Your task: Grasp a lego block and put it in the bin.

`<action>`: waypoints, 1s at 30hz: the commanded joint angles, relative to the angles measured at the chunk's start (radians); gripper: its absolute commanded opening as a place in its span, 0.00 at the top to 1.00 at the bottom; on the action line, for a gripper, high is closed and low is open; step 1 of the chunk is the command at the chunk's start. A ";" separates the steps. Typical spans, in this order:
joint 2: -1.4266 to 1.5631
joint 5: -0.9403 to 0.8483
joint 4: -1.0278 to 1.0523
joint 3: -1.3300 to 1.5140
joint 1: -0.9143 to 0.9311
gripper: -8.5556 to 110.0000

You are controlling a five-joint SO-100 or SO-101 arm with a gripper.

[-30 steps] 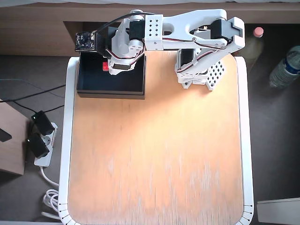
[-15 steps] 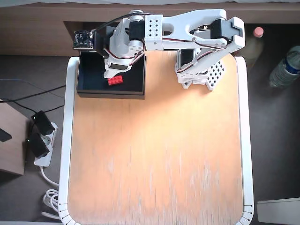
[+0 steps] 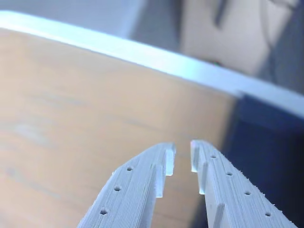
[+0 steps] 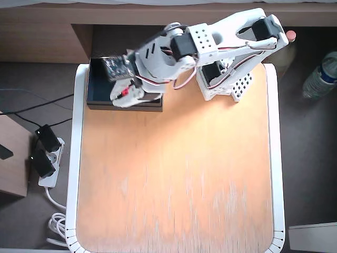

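While your arm reaches from its base at the top right of the overhead view toward the left, the gripper hangs over the front part of the bin. The bin stands at the top left corner of the table, and its front wall is just under the gripper. Between the white parts of the gripper you can see a small piece of red: this is the block, inside the bin and mostly covered by the gripper from above. I cannot tell from this view whether the block touches the fingers.

In the wrist view the gripper comes in from the bottom edge. Its two white fingers are close together, with only a narrow gap between the tips, and nothing is held in this gap. Behind the fingers you see the wooden table top with its white border, and at the right the dark wall of the bin. The block does not show in this view.

On the floor left of the table lies a power strip with black plugs, and at the right edge stands a plastic bottle.
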 commanded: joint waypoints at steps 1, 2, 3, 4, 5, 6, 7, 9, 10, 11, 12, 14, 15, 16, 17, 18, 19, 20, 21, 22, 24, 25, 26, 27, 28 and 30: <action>0.135 -0.017 -0.018 -0.112 -0.138 0.92; 0.163 -0.023 -0.009 -0.112 -0.189 0.92; 0.184 -0.029 -0.002 -0.112 -0.233 0.92; 0.202 -0.037 0.005 -0.112 -0.275 0.92; 0.222 -0.041 0.017 -0.112 -0.324 0.92; 0.239 -0.049 0.031 -0.112 -0.374 0.93; 0.255 -0.057 0.044 -0.112 -0.426 0.93; 0.284 -0.071 0.080 -0.112 -0.522 0.93; 0.296 -0.081 0.098 -0.112 -0.566 0.93; 0.307 -0.091 0.117 -0.112 -0.612 0.93; 0.316 -0.097 0.135 -0.109 -0.658 0.93; 0.350 -0.110 0.138 -0.072 -0.736 0.93; 0.373 -0.112 0.138 -0.043 -0.769 0.93; 0.399 -0.112 0.137 -0.006 -0.799 0.93; 0.428 -0.107 0.137 0.038 -0.822 0.93; 0.459 -0.098 0.137 0.084 -0.844 0.93; 0.486 -0.092 0.137 0.133 -0.867 0.93; 0.515 -0.084 0.135 0.181 -0.887 0.93; 0.543 -0.078 0.135 0.229 -0.905 0.93; 0.569 -0.075 0.133 0.272 -0.917 0.93; 0.617 -0.075 0.133 0.348 -0.940 0.93; 0.640 -0.069 0.133 0.385 -0.951 0.93; 0.655 -0.066 0.133 0.419 -0.960 0.93; 0.672 -0.063 0.132 0.453 -0.968 0.93; 0.687 -0.060 0.130 0.482 -0.974 0.93; 0.719 -0.057 0.127 0.534 -0.989 0.93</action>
